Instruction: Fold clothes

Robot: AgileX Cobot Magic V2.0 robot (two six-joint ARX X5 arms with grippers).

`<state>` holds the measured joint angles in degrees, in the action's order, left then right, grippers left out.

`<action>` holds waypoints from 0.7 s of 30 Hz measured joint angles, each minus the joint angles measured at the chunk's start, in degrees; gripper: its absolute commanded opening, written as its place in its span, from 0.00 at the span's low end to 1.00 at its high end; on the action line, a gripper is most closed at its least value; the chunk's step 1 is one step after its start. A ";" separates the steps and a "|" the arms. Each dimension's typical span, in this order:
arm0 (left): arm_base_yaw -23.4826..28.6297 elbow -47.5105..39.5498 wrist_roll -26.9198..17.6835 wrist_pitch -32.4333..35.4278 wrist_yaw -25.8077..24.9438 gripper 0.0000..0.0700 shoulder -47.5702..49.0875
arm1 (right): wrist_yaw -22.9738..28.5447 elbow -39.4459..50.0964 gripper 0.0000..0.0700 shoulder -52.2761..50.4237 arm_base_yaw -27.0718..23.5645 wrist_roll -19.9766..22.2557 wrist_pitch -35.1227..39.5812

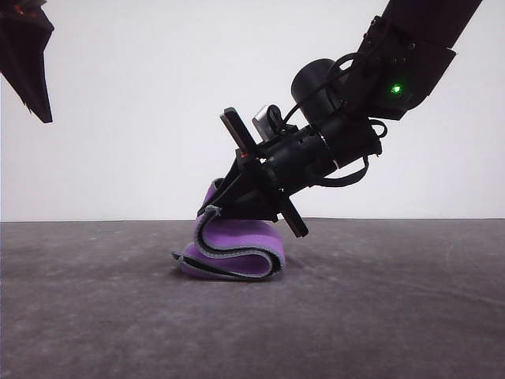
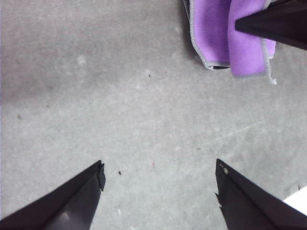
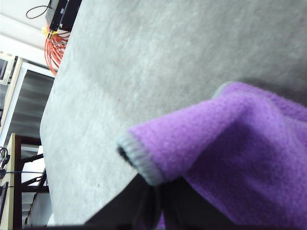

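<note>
The right gripper point(image 1: 211, 212) pinches a raised edge of the cloth point(image 1: 237, 249), which lies curled mid-table, while the left gripper point(image 2: 158, 175) hangs spread apart; a thin pinch could slip, letting the fold spring open

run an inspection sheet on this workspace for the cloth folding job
surface: grey table, faint specks.
job's things: purple cloth with pale stitched edge, curled in a loose S, upper part lifted.
clutter: nothing seen.
grippers: right gripper shut on the cloth's raised edge; left gripper open, above bare table, apart from the cloth.
cables: orange cable bundle beyond the table's far edge.
surroundings: plain white wall; shelving beside the table.
</note>
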<state>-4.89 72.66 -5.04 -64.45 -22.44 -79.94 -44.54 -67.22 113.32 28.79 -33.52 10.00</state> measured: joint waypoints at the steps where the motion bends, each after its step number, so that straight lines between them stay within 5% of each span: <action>1: 0.00 0.00 0.00 0.00 0.00 0.64 0.00 | 0.05 0.00 0.00 0.00 -0.02 0.00 0.00; 12: 0.00 0.00 0.00 -0.02 0.00 0.64 0.00 | 0.84 -0.02 0.02 0.00 -0.54 0.00 0.02; 13: 0.00 0.00 0.00 -0.02 0.00 0.64 0.00 | 0.84 0.00 0.07 0.00 -0.54 0.00 0.02; 17: 0.00 0.00 0.00 -0.02 0.00 0.64 0.00 | 0.84 -0.02 0.63 0.00 -0.54 0.02 0.07; 21: 0.00 0.00 0.02 -0.02 0.00 0.64 0.00 | 0.83 -0.02 0.70 0.00 -0.54 0.00 0.07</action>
<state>-4.89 72.66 -5.02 -64.47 -22.44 -79.94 -43.71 -67.24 113.32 28.25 -33.52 10.07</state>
